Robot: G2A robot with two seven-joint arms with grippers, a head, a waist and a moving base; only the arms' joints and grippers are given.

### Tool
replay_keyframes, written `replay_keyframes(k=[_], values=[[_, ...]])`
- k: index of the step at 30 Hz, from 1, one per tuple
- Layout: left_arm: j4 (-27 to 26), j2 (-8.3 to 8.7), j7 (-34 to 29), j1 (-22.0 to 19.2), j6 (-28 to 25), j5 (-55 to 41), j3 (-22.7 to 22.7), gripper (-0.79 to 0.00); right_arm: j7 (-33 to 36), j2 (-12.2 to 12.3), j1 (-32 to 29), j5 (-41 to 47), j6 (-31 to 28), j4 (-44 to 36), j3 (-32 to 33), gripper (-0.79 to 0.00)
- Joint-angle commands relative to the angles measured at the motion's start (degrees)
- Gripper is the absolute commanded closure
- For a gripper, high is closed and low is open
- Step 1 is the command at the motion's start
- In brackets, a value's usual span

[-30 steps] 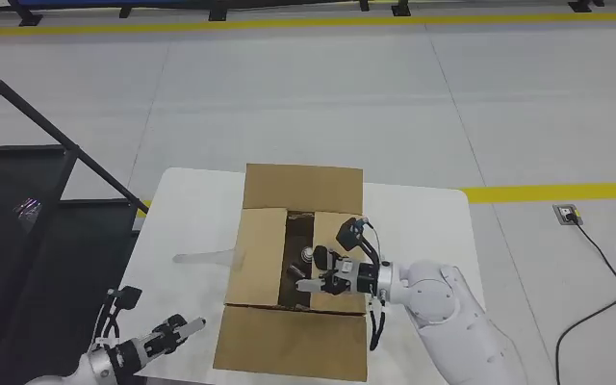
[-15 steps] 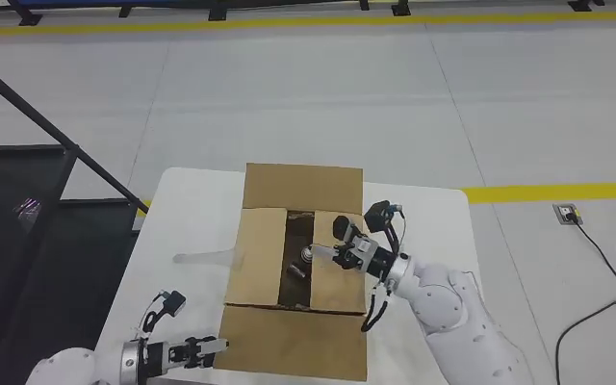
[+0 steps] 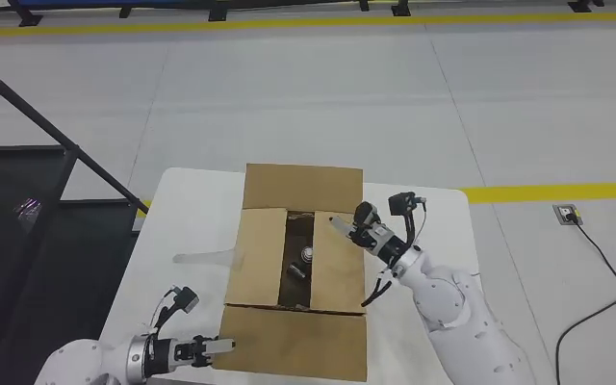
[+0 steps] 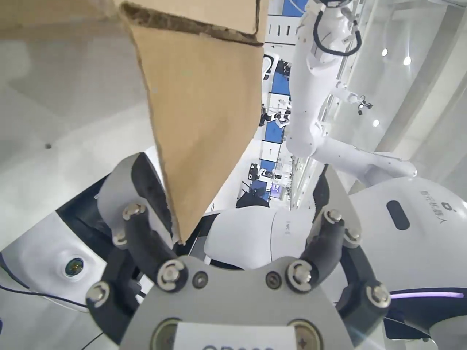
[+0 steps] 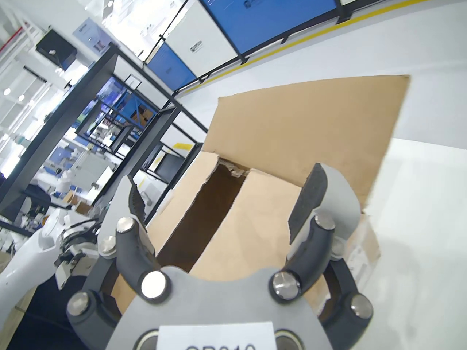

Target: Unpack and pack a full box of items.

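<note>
Cardboard box point(image 3: 255, 255) is sitting centrally on the white table point(image 3: 192, 212), grey floor point(image 3: 289, 87) with yellow line point(image 3: 539, 192) surrounding. Left gripper point(image 4: 237, 176) is gaping around its near flap corner point(image 4: 189, 169); right gripper point(image 5: 224, 180) is hovering above, spread, empty.

The right pincer point(image 3: 346, 226) withdraws from the opening of the box point(image 3: 302, 186), where it stood a second ago. It now hangs raised above the right inner flap point(image 3: 339, 274), nearer the box's far end. The left pincer point(image 3: 223, 343) advances from the near-left corner of the table point(image 3: 192, 221) to the left edge of the near outer flap point(image 3: 289, 342). The corner of that flap now lies between its spread fingers point(image 4: 146, 183).
</note>
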Motion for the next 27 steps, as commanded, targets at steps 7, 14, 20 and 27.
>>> replay_keyframes(k=[7, 14, 20, 27], values=[[-4.5, 0.35, 4.6, 3.4, -1.0, -2.3, -2.0, -0.785, -4.2, -0.8, 5.8, 1.6, 6.4, 8.8, -0.3, -0.785], [-8.1, 0.46, 8.9, 6.2, -0.5, -5.0, -3.0, -0.785, -5.6, -2.0, 13.2, 4.7, 5.2, 21.3, -2.4, -0.785], [-9.3, 0.62, 10.7, 7.2, 0.1, -6.8, -3.6, -0.785, -2.1, -3.2, 19.5, 12.7, -4.3, 33.7, -3.9, -0.785], [-11.7, 0.55, 16.6, 8.0, 5.3, -10.0, -3.3, -0.785, 8.3, -4.0, 23.8, 27.5, -21.4, 44.7, -3.3, -0.785]])
